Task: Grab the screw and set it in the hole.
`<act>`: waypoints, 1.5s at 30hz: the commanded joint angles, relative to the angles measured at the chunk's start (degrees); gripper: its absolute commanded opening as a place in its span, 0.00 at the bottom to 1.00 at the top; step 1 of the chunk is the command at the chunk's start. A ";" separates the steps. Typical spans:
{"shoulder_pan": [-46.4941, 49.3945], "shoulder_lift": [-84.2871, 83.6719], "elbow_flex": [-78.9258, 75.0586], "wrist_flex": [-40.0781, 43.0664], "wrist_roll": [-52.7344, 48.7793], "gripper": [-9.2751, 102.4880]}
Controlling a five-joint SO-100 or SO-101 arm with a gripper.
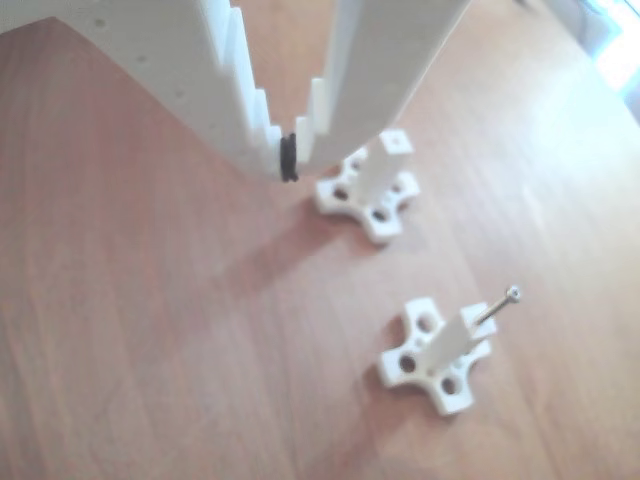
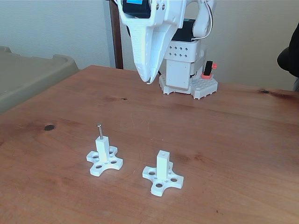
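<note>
Fixed view, left to right: white square post on a cross-shaped four-lobed base (image 2: 104,157) sits on the brown wooden table (image 2: 224,140). The thin silver screw with a round socket head (image 2: 99,131) stands upright in the bore at that post's tip — shank partly in, head well clear of the top. Just right of it, a second white post of the same shape (image 2: 162,171), its small round hole (image 2: 162,152) open at the tip, nothing in it.

White two-finger gripper (image 2: 148,80) hangs above the table behind both posts, well apart from the screw. Jaws closed, tips together, nothing between them.

Other view: gripper (image 1: 291,160) with black rubber pads touching — empty post (image 1: 372,187) just beside it, screw (image 1: 498,305) tilted in the nearer post (image 1: 440,352).

No readable writing or labels.
</note>
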 commanded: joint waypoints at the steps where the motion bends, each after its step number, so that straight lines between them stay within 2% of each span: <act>1: 0.26 -1.85 -6.42 0.26 0.44 0.09; 4: 0.97 -6.68 -10.81 0.44 0.53 0.11; 6: 3.78 -18.11 -20.21 0.62 -0.97 0.15; 11: 4.83 -22.85 -23.55 0.88 -1.76 0.15; 45: 4.92 -34.89 -31.11 -1.05 -2.72 0.17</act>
